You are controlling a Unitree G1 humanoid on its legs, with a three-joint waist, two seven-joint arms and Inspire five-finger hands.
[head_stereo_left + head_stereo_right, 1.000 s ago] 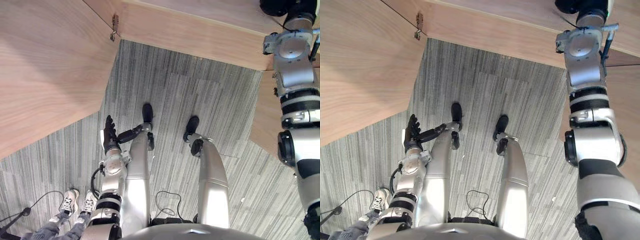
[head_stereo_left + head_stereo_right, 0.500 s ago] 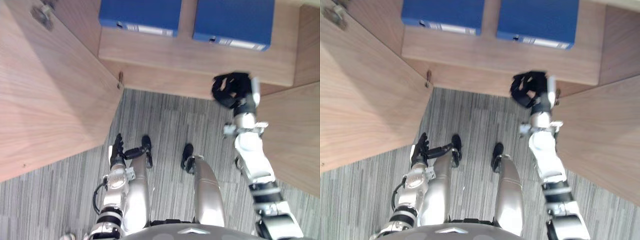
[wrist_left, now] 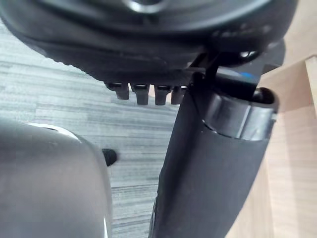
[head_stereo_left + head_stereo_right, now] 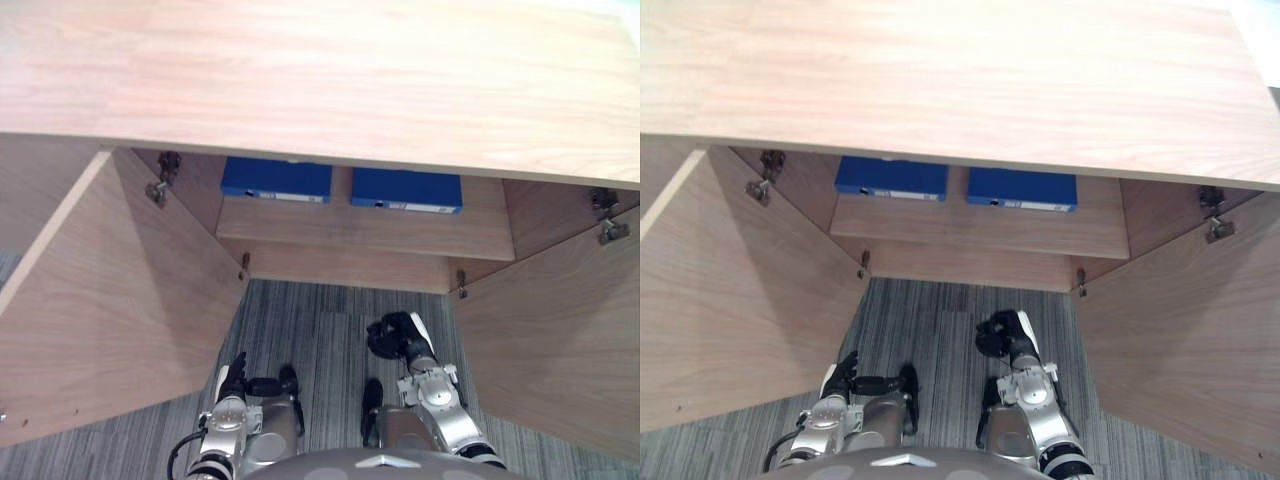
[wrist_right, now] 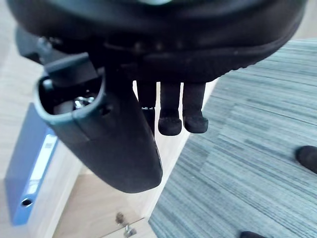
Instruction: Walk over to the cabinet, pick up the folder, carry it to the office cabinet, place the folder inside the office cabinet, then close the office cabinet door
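Observation:
Two blue folders lie flat side by side on the shelf (image 4: 365, 232) of the open wooden cabinet, the left folder (image 4: 276, 180) and the right folder (image 4: 406, 190). My right hand (image 4: 393, 336) hangs low in front of the cabinet, below the right folder and apart from it. Its fingers (image 5: 171, 119) are loosely relaxed and hold nothing. In the right wrist view a blue folder (image 5: 27, 173) lies past the thumb. My left hand (image 4: 236, 376) hangs by my left side with straight fingers, empty.
Both cabinet doors stand wide open, the left door (image 4: 110, 300) and the right door (image 4: 550, 340), flanking a strip of grey carpet (image 4: 320, 320). The cabinet's broad wooden top (image 4: 320, 80) overhangs the shelf.
The camera has tilted up, bringing the cabinet top and both folders into view. My right arm has drawn back from reaching forward into the cabinet. The left hand has risen a little.

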